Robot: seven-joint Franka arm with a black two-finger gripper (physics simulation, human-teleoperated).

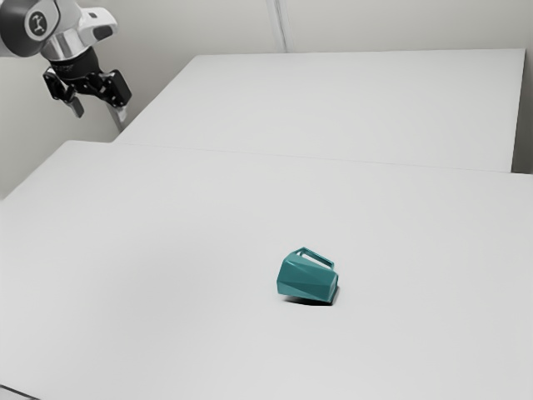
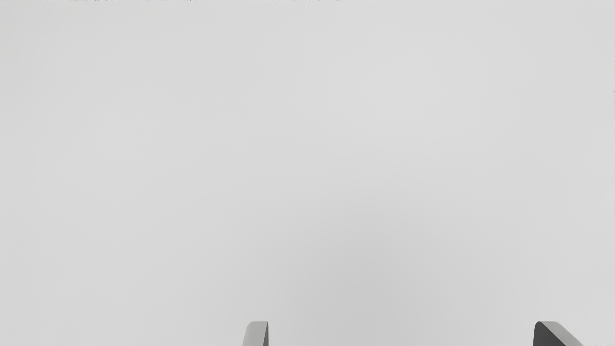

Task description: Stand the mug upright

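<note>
Jaws Wide, Nothing Gripped; Mug (image 1: 306, 278) on Its Side

The 2 fingers (image 2: 257, 335) were spread wide, with nothing held between them. The mug was laid over on the table (image 1: 166, 233), well apart from the gripper (image 1: 101, 113), with its handle (image 1: 319, 257) uppermost. Which end was the mouth could not be determined with confidence. Approach was judged to be the step in hand; righting was not yet begun.

Hazards and causes:

1. Rolling. The faceted body could be tipped onto another face if it were struck by 1 finger before the other, as a result of off-center alignment.

2. Handle interference. A fingertip could be caught on the raised handle if a straight descent were made without the hand being turned to suit.

3. Slip in the grip. The mug could be rotated between the fingers during lifting if it were gripped far from its balance point.

4. Wrong end down. The mug could be set on its rim if the base were misidentified.

5. Toppling on release. The mug could be dropped back onto its side if the fingers were opened before the base was seated flat.

Pose: the arm (image 1: 68, 37) was held at the exterior view's upper left, with the hand raised and the fingers directed downward.
</note>
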